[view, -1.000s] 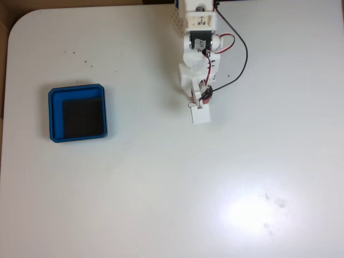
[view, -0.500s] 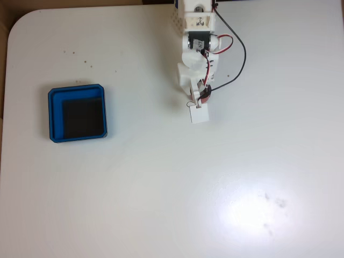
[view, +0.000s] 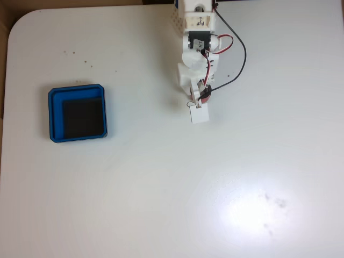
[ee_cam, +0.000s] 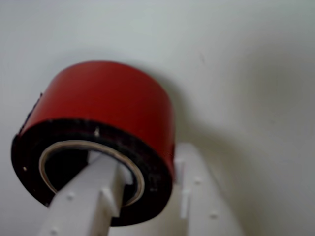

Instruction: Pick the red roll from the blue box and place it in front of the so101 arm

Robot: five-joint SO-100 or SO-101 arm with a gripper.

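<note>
In the wrist view the red roll [ee_cam: 108,98] is close up, red on its side with a black face and a pale inner ring. My gripper [ee_cam: 146,158] is shut on its wall, one white finger [ee_cam: 93,191] inside the core and the other outside against the red side. The roll sits at or just above the white table. In the fixed view the so101 arm [view: 196,51] is folded near the top edge, and a bit of the roll [view: 206,96] shows at the gripper [view: 201,98], just below the arm's base. The blue box [view: 51,115] lies far left with a bare black floor.
The white table [view: 177,188] stretches wide below and to the right of the arm, with a bright glare patch at lower right. Red and black wires [view: 243,54] loop to the right of the arm. A few small dark specks [view: 86,62] dot the upper left.
The arm has edged very slightly toward its base with the roll still held. Over the last half second nothing visibly moves.
</note>
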